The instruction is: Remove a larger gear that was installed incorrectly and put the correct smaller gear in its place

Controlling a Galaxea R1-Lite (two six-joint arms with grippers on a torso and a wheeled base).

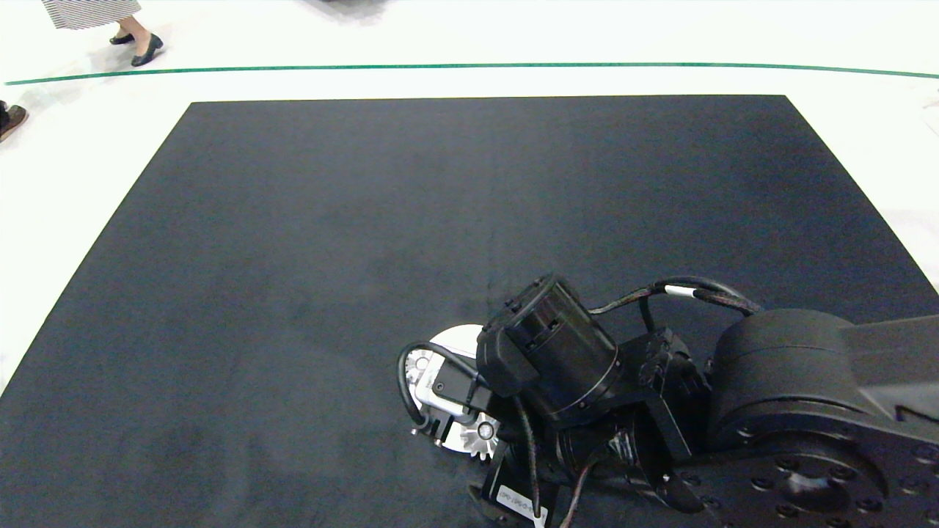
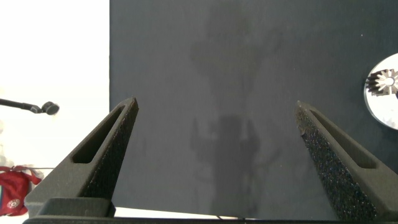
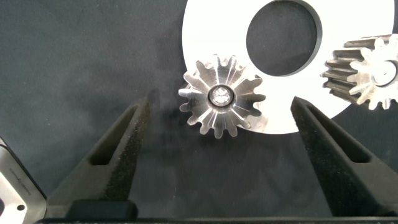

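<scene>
In the right wrist view, my right gripper [image 3: 222, 102] is open and straddles a small fluted silver gear [image 3: 221, 96] at the edge of a white disc [image 3: 211, 31] with a wide round hole. The larger gear [image 3: 367, 68], silver with dark sides and pointed teeth, sits on the same disc off to one side, partly cut by the picture's edge. Seen from above, the right arm [image 1: 546, 345] covers most of the disc [image 1: 456, 339]. My left gripper [image 2: 216, 104] hangs open over bare black mat. The smaller gear is in view.
A black mat [image 1: 367, 220] covers the table, with white floor around it. The left wrist view catches the white disc [image 2: 393, 107] far off with a silver gear [image 2: 385, 82] on it. A person's shoes [image 1: 139, 48] show beyond the mat's far left corner.
</scene>
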